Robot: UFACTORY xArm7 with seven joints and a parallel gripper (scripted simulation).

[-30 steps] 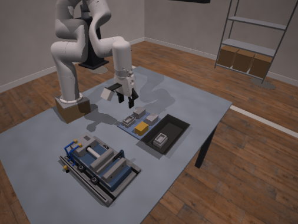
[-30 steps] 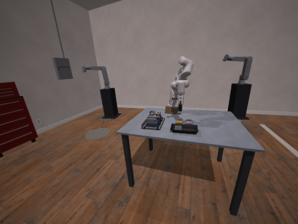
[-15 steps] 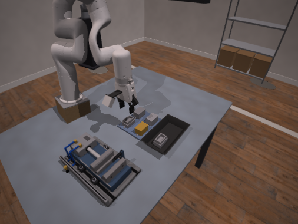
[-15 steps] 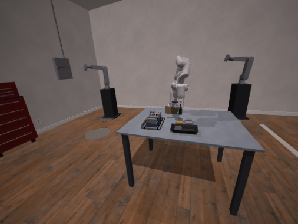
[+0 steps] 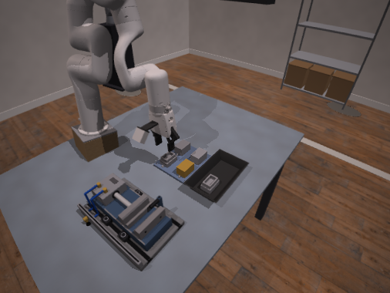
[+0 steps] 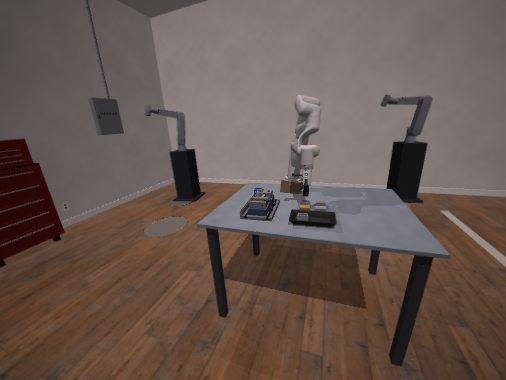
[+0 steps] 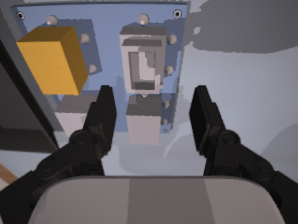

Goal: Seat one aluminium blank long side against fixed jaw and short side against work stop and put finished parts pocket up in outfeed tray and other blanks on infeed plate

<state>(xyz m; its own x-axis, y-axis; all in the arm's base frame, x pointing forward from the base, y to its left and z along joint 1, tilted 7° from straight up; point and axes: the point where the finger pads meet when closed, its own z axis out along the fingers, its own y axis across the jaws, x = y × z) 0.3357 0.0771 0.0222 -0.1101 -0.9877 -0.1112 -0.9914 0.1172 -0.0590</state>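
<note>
The blue infeed plate [image 5: 182, 159] holds two aluminium blanks [image 5: 182, 146] [image 5: 199, 155], a brass blank [image 5: 185, 168] and a grey finished part with a pocket [image 5: 168, 158]. My gripper [image 5: 164, 142] is open and empty, hovering above the plate's end nearest the arm's base. In the wrist view the gripper [image 7: 153, 102] straddles one aluminium blank [image 7: 144, 122] from above, with the pocketed part [image 7: 143, 60] beyond it and the brass blank [image 7: 52, 60] to the left. The second aluminium blank [image 7: 75, 117] is partly hidden by a finger. The vise [image 5: 131, 217] stands open with an empty gap.
The black outfeed tray [image 5: 217, 174] lies beside the plate and holds another finished part [image 5: 210, 183], pocket up. The vise's blue hoses [image 5: 92, 193] are at its far end. Locating pins [image 7: 170, 69] stand on the plate. The arm's base block [image 5: 94, 140] is at the table's back.
</note>
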